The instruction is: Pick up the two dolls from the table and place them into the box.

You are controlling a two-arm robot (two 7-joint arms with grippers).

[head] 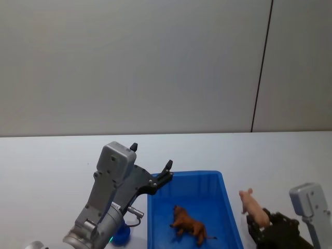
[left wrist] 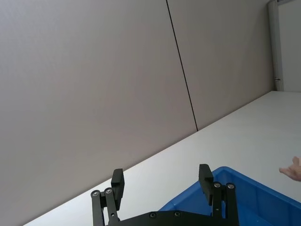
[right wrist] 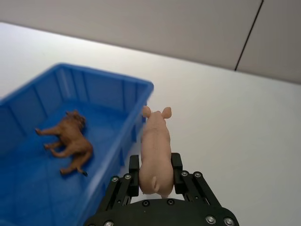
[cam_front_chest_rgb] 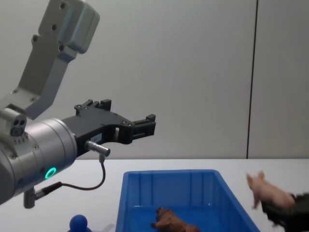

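**A:** Head view first. Where is everything?

**B:** The brown doll (head: 189, 226) lies on its side on the floor of the box (head: 197, 174). The pink pig (head: 253, 207) is off the table (head: 52, 166), just outside the box's right wall, clamped in the right gripper (head: 259, 224). The left gripper (head: 151, 155) hangs over the box's far-left corner.

**A:** Left wrist view?

**B:** Its fingers are spread wide with nothing between them.

**A:** Right wrist?

**B:** The pads pinch the pig's rump, snout pointing away. It looks like light, stiff, smooth plastic, so probably slippery. The broad flanks are the sensible hold; the legs and ears are too thin.

**A:** Chest?

**B:** The pig is in the air to the right of the box. A short drop shouldn't hurt it.
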